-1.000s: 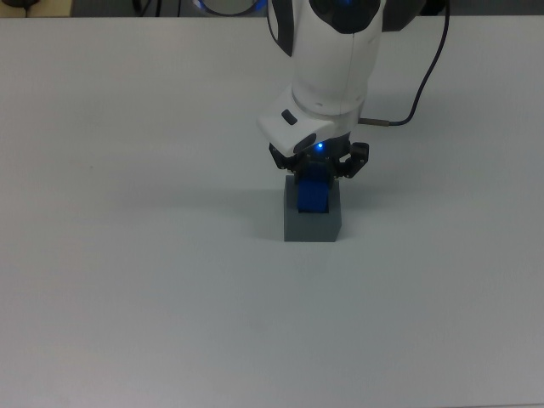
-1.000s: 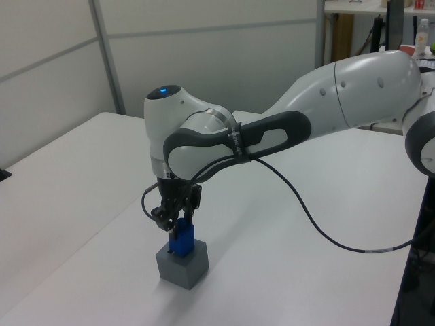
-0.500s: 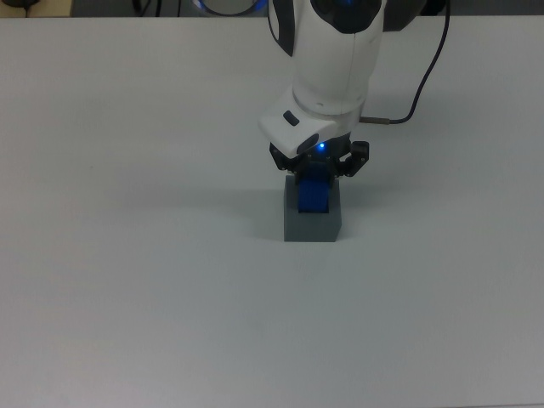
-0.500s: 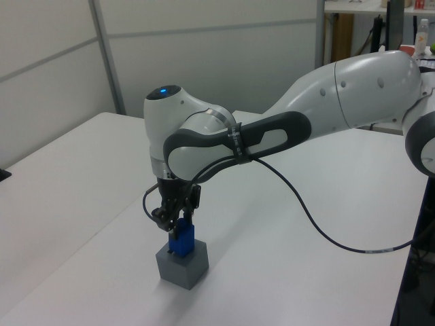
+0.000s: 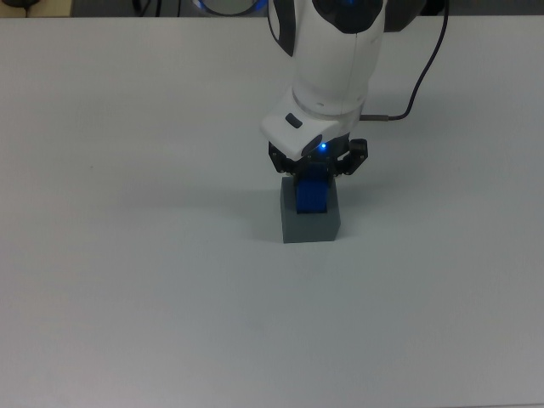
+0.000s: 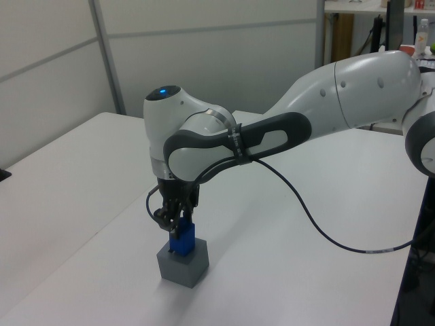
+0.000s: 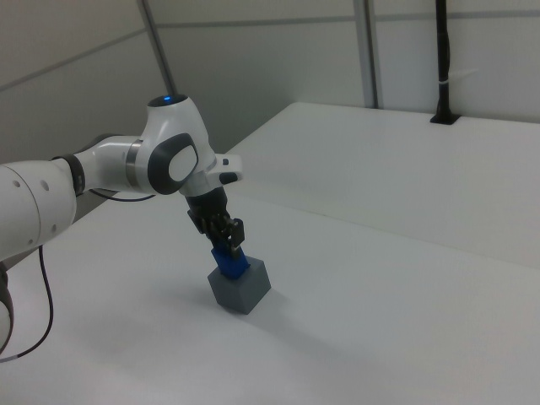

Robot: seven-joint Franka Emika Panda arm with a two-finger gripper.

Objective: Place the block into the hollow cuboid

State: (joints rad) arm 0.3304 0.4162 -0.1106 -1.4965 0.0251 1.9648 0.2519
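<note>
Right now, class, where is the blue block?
The block stands partly inside the grey box near the table's middle in the top view, directly under the gripper.

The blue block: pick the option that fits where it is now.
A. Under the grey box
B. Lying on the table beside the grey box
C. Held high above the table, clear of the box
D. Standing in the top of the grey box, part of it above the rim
D: the blue block pokes up out of the grey box with the gripper right above it; the right view shows the same.
</note>
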